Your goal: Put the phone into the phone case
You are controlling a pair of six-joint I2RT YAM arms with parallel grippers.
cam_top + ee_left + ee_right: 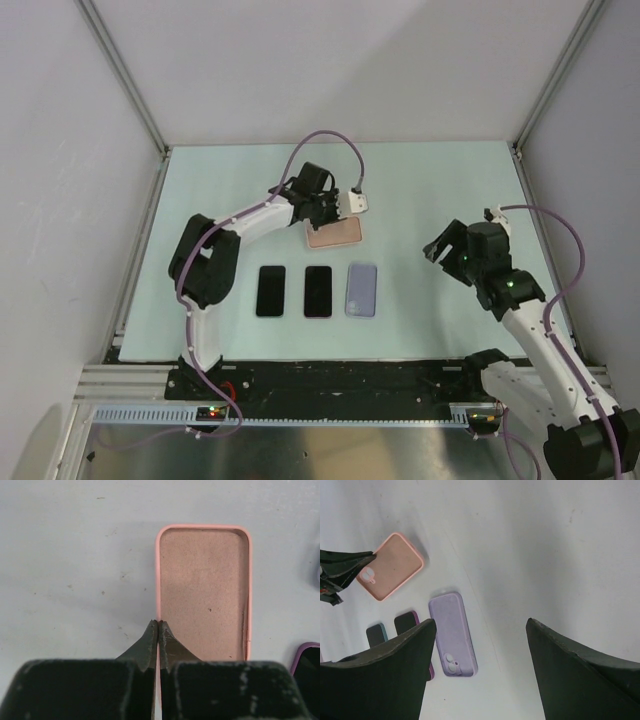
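Note:
An empty pink phone case [336, 236] is held open side up above the table behind the row of phones. My left gripper [322, 220] is shut on its long rim; in the left wrist view the fingertips [158, 625] pinch the left rim of the pink case [205, 585]. Two dark phones [270, 290] [318, 291] lie screen up side by side at the front. One has a purple edge [306, 664]. My right gripper [441, 247] is open and empty, hovering to the right of the row, its jaws wide apart [481, 625].
A lilac case [361, 290] lies right of the phones, its camera cutout showing in the right wrist view [452, 632]. That view also shows the pink case [390, 566] and both phones [376, 634] [407, 621]. Metal frame posts stand at the back corners.

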